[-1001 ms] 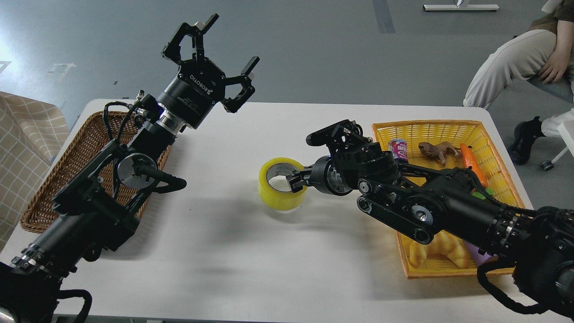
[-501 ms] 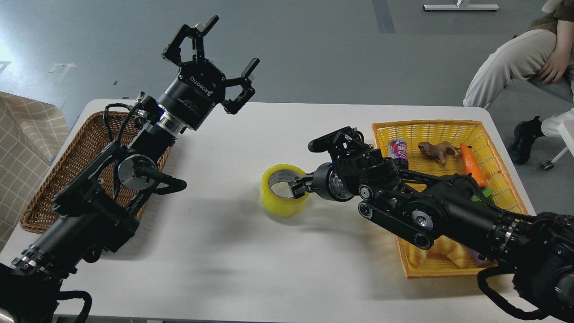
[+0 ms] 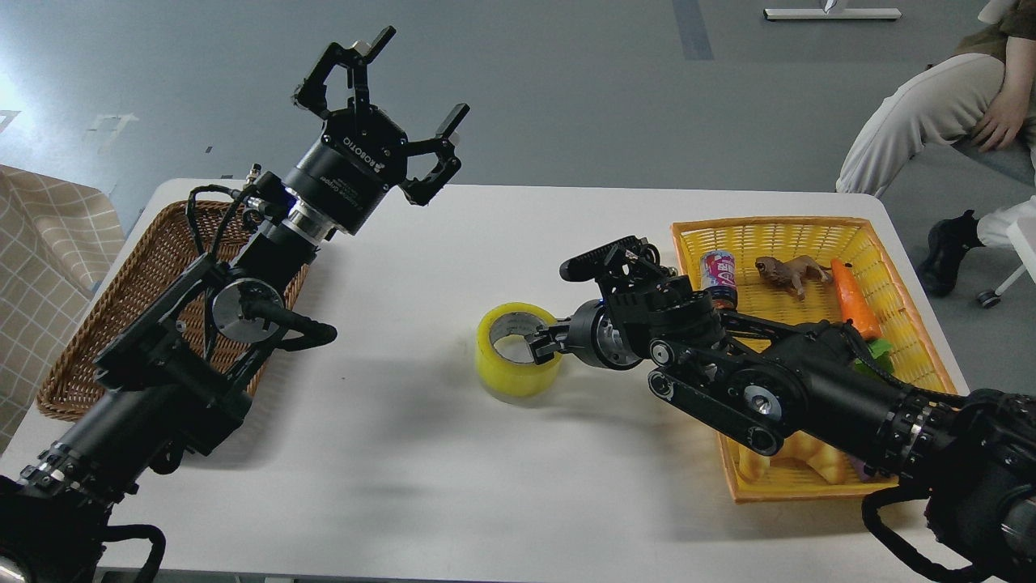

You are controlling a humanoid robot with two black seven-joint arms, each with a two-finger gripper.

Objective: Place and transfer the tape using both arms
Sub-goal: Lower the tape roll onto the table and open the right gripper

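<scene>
The tape, a yellow roll with a grey-white core, sits upright near the middle of the white table, its hole facing up. My right gripper comes in from the right and is shut on the roll's right wall, with one finger inside the core. My left gripper is open and empty. It is raised high above the table's far left part, well apart from the tape.
A brown wicker basket lies at the left under my left arm. A yellow basket at the right holds a purple-red can, a toy lion, a carrot and a croissant. A person sits far right.
My right gripper has lowered the tape and shifted it slightly right and toward me. The left arm has barely moved.
</scene>
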